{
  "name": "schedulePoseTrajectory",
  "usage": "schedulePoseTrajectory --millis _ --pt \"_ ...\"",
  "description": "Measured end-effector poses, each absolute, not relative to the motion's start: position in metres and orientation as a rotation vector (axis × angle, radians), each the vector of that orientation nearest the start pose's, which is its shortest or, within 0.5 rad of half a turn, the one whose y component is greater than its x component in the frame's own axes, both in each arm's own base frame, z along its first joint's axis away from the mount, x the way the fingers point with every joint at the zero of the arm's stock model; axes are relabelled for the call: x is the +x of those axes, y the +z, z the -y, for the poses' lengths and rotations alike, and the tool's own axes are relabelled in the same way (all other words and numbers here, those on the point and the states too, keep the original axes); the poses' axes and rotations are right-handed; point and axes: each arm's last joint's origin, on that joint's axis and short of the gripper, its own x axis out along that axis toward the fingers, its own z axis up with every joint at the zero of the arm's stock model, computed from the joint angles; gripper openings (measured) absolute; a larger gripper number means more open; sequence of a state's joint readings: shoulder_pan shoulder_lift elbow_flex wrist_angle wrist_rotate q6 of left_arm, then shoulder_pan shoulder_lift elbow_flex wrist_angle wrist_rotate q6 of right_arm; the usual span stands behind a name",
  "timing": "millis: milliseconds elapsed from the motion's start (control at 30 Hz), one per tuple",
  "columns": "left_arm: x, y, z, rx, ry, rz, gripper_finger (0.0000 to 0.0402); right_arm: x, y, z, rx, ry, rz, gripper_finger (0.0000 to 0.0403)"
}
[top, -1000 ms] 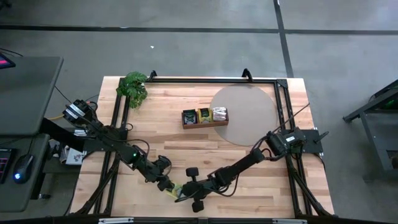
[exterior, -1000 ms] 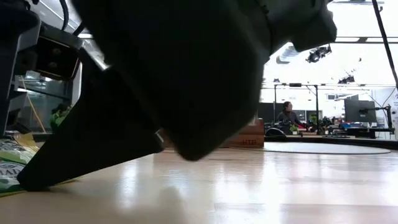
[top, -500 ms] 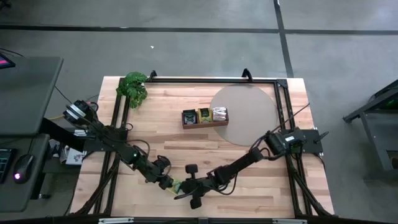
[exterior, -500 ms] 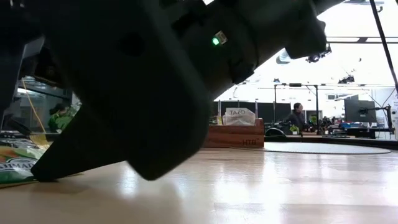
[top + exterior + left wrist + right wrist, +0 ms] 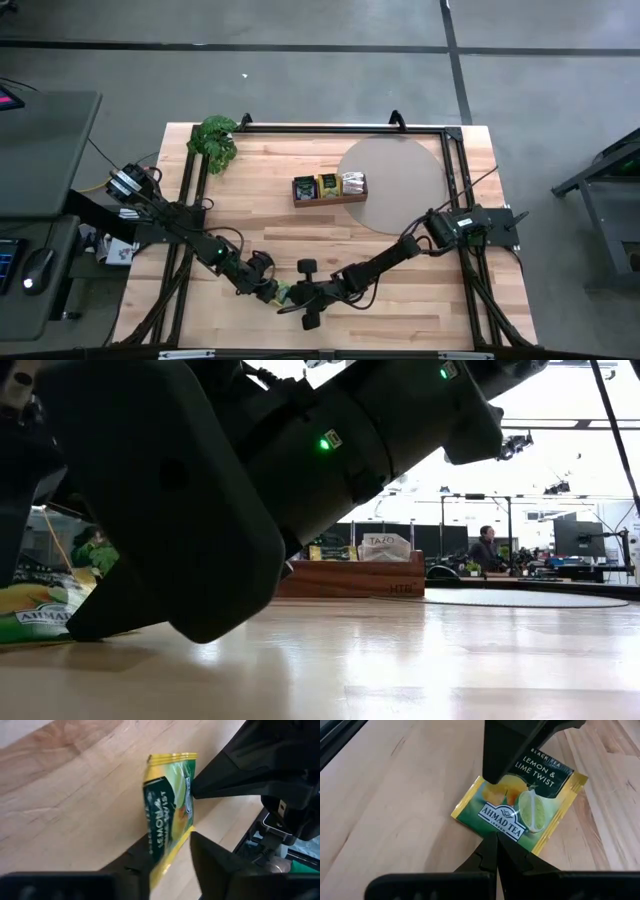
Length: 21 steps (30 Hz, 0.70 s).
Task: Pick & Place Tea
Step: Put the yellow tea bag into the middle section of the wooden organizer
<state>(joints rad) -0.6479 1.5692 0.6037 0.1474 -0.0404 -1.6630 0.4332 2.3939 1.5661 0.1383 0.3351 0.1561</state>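
The left pincer [image 5: 170, 850] is closing on the tilted tea sachet [image 5: 167, 810], while the right pincer [image 5: 496, 851], fingers together, touches its opposite edge.

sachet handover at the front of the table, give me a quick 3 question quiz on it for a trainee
1. Pick one. The label on the sachet reads: A) Earl Grey, B) Lemon & Lime Twist, C) Peppermint.
2. True or false: the tray stands wholly clear of the grey round mat.
3. In a few words: what is gripping the sachet?

Key
1. B.
2. False. The tray's right end lies on the mat.
3. Nothing yet. The left gripper is closing on the dark-banded end, and the right gripper only touches the opposite edge.
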Motion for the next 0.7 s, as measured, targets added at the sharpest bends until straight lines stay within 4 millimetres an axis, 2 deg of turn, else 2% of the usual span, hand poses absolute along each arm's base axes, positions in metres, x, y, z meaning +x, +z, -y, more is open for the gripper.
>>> schedulePoseTrajectory --millis 233,500,700 --pt "0.220 0.130 0.164 -1.209 0.191 -1.003 0.0010 0.455 0.083 -0.200 -0.107 0.045 -0.643 0.0000" --pt "0.220 0.130 0.164 -1.141 0.169 -0.987 0.0004 0.454 0.087 -0.199 -0.109 0.044 -0.648 0.0000" --pt "0.220 0.130 0.164 -1.100 0.157 -0.970 0.0001 0.440 0.115 -0.194 -0.214 -0.052 -0.734 0.0000"
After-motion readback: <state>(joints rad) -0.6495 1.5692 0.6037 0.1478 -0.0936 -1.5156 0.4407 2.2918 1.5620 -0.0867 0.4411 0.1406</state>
